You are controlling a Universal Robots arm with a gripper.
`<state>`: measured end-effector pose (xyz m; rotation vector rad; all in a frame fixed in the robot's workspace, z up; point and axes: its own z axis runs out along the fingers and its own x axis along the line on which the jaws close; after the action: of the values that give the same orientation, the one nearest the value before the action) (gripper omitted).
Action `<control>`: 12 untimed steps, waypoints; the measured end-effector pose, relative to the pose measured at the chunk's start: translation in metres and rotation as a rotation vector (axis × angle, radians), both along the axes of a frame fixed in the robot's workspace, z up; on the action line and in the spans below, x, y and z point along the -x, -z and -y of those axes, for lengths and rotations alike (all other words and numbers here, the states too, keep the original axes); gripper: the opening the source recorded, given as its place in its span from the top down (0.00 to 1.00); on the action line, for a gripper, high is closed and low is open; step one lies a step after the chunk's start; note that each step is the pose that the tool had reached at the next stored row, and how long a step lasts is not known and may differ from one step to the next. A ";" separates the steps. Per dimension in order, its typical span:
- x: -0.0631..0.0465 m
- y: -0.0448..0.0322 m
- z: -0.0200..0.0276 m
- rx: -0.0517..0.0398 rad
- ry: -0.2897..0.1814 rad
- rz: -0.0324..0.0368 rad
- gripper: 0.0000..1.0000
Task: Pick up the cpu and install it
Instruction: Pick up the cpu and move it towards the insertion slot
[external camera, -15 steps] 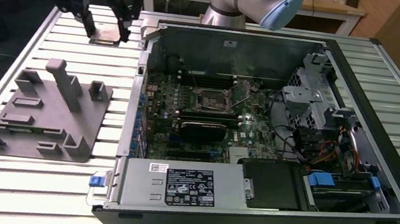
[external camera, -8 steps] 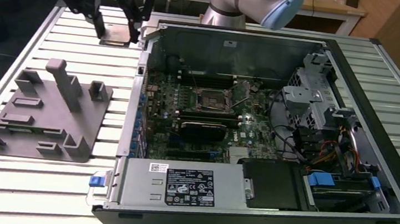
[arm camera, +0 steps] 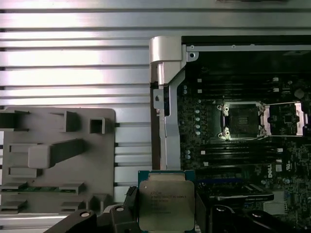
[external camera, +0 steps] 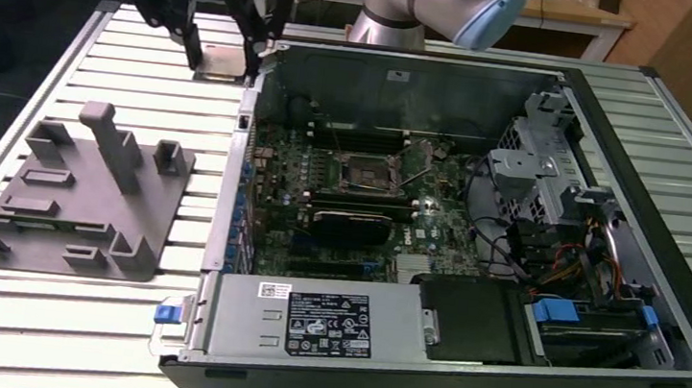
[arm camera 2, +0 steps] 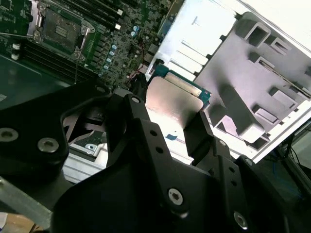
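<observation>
The gripper is seen at 11 o'clock in the exterior view. It is closed on the cpu, which is held level over the table. In the second wrist view the black fingers are pressed against two opposite edges of the chip, and the span between them is taken up by its width.

From the gripper, the tray lies at 7 o'clock, well apart. A strip of bare slats is left between the tray and the computer case. The case's upright wall stands just beside the gripper at 3 o'clock. The socket sits inside the case at 4 o'clock from the gripper. At the socket's 3 o'clock the room is crowded by a drive cage and cables.

The tray is matte grey plastic, moulded with upright posts and rectangular pockets. The table is ribbed bright metal. The cpu is a thin square with a pale silver top on a green rim. The socket is a dark square framed in bright metal, set on a green board.
</observation>
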<state>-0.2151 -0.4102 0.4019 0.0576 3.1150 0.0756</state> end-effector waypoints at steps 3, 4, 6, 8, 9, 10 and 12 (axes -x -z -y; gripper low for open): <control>-0.007 0.0011 0.0000 0.0001 0.000 -0.0002 0.45; -0.010 0.0016 0.0000 0.0000 0.000 -0.0002 0.45; -0.016 0.0030 0.0000 0.0000 0.000 -0.0006 0.45; -0.024 0.0047 0.0000 0.0000 0.000 -0.0016 0.45; -0.028 0.0058 0.0000 0.0001 0.000 -0.0022 0.45; -0.032 0.0070 0.0000 0.0000 0.000 -0.0025 0.45; -0.039 0.0095 0.0000 0.0000 0.000 -0.0029 0.45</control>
<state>-0.1761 -0.4102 0.3924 0.0577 3.1179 0.0756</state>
